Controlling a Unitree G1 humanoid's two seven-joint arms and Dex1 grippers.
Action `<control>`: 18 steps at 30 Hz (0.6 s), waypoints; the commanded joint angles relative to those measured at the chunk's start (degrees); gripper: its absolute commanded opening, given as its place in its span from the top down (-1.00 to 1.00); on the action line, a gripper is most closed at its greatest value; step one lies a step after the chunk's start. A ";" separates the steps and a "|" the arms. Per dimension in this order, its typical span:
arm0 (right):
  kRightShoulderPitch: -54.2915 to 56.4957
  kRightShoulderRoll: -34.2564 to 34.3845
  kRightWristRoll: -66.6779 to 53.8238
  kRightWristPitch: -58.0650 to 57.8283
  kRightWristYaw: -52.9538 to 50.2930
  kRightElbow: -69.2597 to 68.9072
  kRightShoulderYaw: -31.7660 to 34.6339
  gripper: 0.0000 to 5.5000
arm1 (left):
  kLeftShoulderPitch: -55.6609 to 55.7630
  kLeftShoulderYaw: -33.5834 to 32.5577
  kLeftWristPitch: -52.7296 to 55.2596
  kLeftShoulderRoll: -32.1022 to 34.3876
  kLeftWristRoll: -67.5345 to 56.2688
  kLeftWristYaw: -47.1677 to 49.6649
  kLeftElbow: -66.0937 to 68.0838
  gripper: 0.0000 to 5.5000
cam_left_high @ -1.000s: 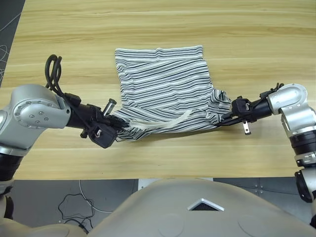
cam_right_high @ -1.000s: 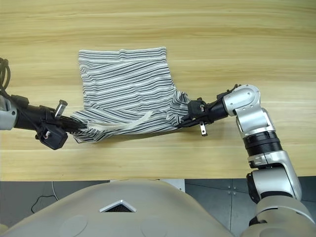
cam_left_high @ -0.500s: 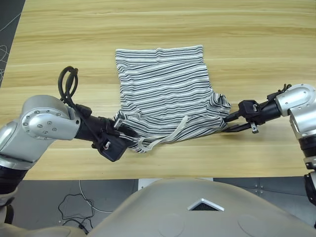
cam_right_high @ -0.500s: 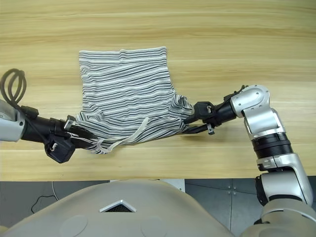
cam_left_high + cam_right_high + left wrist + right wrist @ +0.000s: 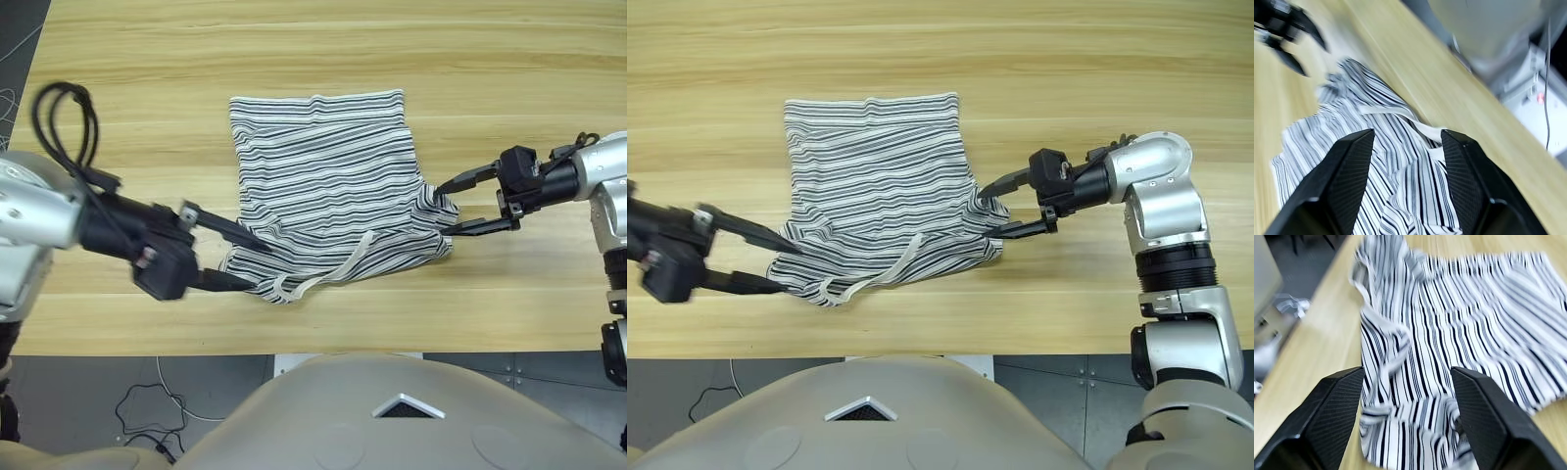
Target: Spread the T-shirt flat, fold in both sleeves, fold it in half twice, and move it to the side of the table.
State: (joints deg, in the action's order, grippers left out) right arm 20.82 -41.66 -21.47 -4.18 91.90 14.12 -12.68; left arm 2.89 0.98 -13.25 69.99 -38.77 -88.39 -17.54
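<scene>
The black-and-white striped T-shirt (image 5: 323, 176) lies on the wooden table (image 5: 509, 78), folded to a rough rectangle, its near edge rumpled with a white neckband strip (image 5: 338, 262) on top. My left gripper (image 5: 245, 259) stands open at the shirt's near-left corner, fingers straddling the hem; in the left wrist view the cloth (image 5: 1400, 166) lies between its fingers (image 5: 1347, 181). My right gripper (image 5: 443, 209) is open at the near-right corner, just off the bunched cloth (image 5: 1459, 328), with nothing held.
The table's near edge (image 5: 323, 351) runs just below the shirt. Bare wood lies to the left, right and far side. Cables (image 5: 147, 401) lie on the floor below the edge.
Both grippers, shut on the shirt's near corners a second ago, have opened and let go. The left arm drew back leftward, the right arm rose and pulled right. The near edge now rests on the table.
</scene>
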 commanded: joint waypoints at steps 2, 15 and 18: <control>5.42 6.71 -0.08 3.25 -3.58 5.98 1.34 -0.18 | 13.27 1.77 2.02 -8.45 3.37 -1.70 16.82 0.09; 18.47 23.18 16.63 16.32 -17.41 33.32 -4.07 -0.18 | 37.35 16.66 -16.67 -37.05 35.18 3.10 71.20 0.09; 20.98 24.66 19.34 17.75 -19.06 38.27 -4.51 -0.18 | 40.19 21.51 -18.09 -38.40 45.47 9.93 81.04 0.09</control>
State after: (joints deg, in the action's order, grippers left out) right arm 39.10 -17.75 -4.09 12.52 73.74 49.91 -16.75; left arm 40.49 18.97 -30.68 31.70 0.00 -83.64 58.41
